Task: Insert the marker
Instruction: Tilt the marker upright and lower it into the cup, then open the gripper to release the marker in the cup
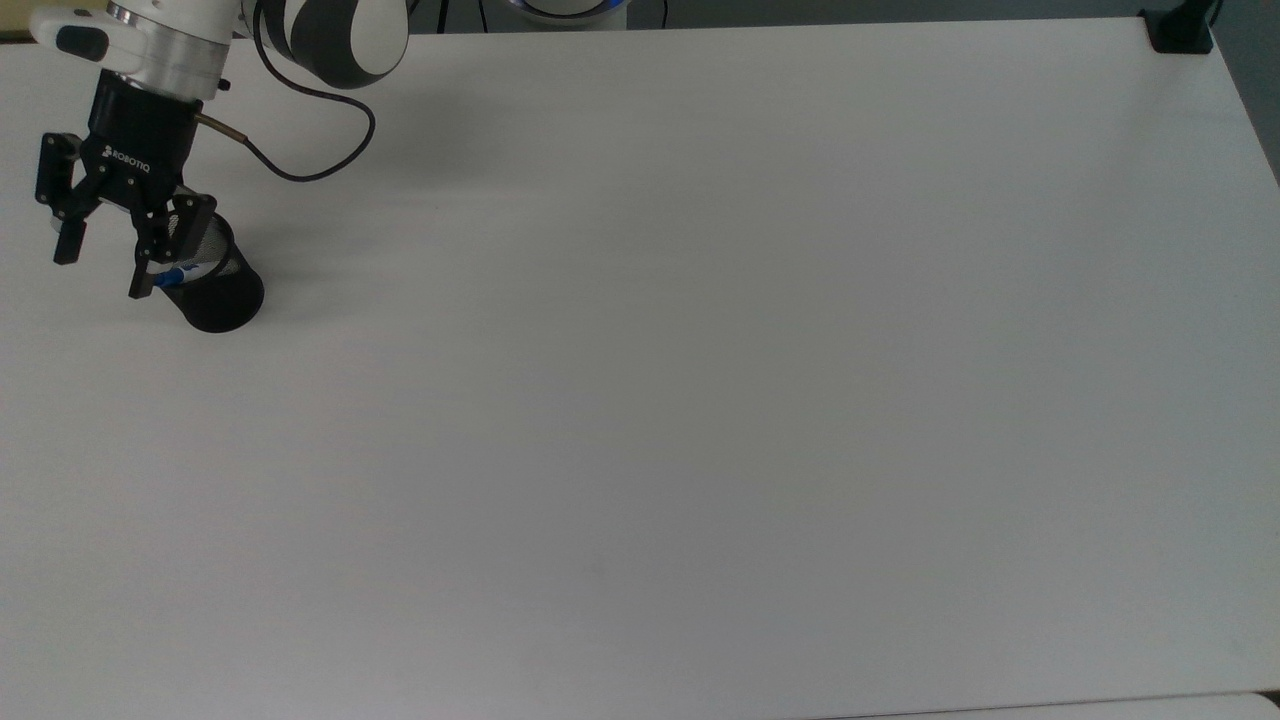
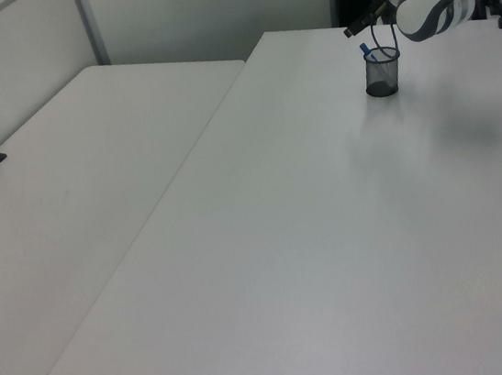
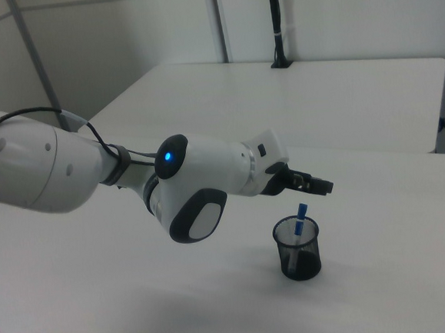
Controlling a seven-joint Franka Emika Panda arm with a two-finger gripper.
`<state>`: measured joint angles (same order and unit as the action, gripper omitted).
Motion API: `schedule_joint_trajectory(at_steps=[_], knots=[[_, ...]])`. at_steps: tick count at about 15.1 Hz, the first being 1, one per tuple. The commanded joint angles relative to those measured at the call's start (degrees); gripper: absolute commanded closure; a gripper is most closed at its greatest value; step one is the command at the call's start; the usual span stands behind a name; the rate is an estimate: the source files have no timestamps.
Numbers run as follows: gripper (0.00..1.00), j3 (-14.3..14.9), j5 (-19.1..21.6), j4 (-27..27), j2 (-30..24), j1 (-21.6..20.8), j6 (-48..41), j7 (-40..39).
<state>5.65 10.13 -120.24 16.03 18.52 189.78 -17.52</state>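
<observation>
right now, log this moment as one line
gripper: open, above cup | marker: standing in mesh cup, blue cap up | insert: done

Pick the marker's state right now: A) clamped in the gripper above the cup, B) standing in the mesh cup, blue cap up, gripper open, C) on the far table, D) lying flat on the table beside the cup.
B: the marker leans inside the black mesh cup, blue cap above the rim, while the gripper hangs open beside it.

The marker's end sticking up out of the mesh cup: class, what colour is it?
Blue. The marker shows its blue tip above the cup rim, clearest in the right view.
</observation>
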Motion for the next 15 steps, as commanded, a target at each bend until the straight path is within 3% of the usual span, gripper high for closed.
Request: schedule_joint_trajectory(at_steps=[1, 5, 9, 15], knots=[[0.19, 0.2, 1.6, -1.2, -3.5, -0.9, -1.5, 1.6], [0.00, -0.4, 1.5, -0.3, -9.5, -1.0, -12.3, 3.7], [0.00, -0.5, 1.4, 3.3, -17.2, -3.4, -33.3, 5.3], [0.00, -0.5, 0.5, 14.0, -20.9, -7.2, -67.3, 7.0]])
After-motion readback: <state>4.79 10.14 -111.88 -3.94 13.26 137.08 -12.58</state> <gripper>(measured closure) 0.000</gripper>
